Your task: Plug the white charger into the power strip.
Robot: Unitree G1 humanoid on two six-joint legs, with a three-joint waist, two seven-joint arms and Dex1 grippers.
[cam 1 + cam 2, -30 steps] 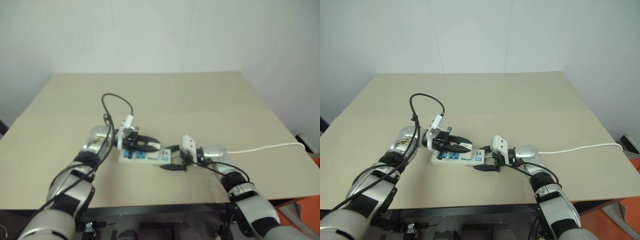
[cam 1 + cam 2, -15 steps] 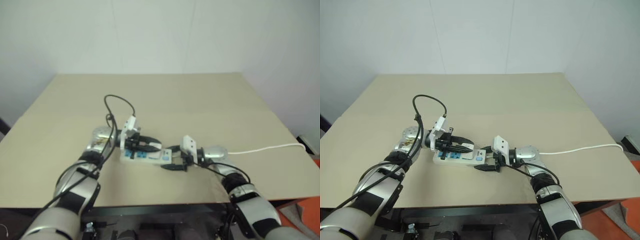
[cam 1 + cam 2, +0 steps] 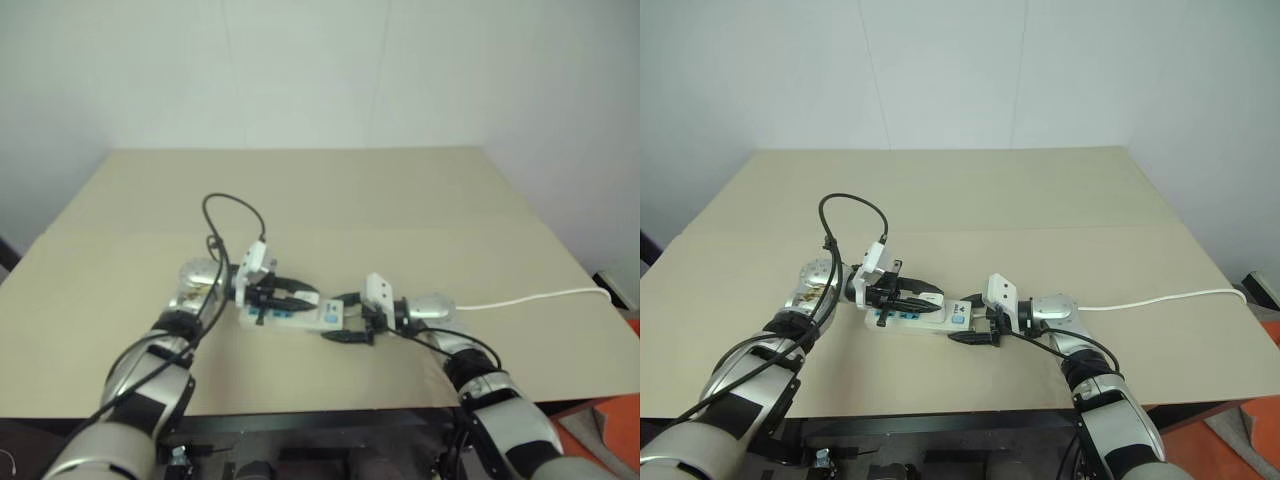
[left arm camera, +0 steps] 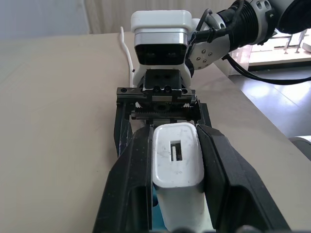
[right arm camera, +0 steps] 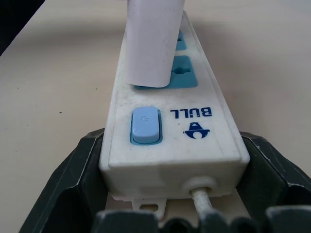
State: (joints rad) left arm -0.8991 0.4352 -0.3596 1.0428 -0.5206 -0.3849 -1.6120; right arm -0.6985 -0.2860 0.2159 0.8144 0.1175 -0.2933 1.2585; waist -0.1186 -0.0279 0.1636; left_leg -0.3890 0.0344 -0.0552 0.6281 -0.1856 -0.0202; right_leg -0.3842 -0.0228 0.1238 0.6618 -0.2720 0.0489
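Head views: the power strip lies on the table near its front edge, running from about nine to three o'clock. The left gripper reaches in from nine o'clock over the strip's socket faces; the right gripper comes from three o'clock at the switch end, where the thin cable trails off toward the table's right edge.

Left wrist view: the black fingers are clamped on the two long sides of the white charger, squeezed down hard on it. Beyond, at twelve o'clock, stands the other arm's white housing.

Right wrist view: the jaws stand wide, bracketing the strip's switch end on both sides (bracing it, by the look, though contact is hard to confirm). The charger stands upright on the blue socket face next to the switch, at twelve o'clock from it, seated or nearly so.

Handling, as a judgement: the charger is light, rigid and smooth-sided, so it may slip or tilt; hold it by the flat flanks, as now. The strip is stiff but light and would slide unless held at its end.
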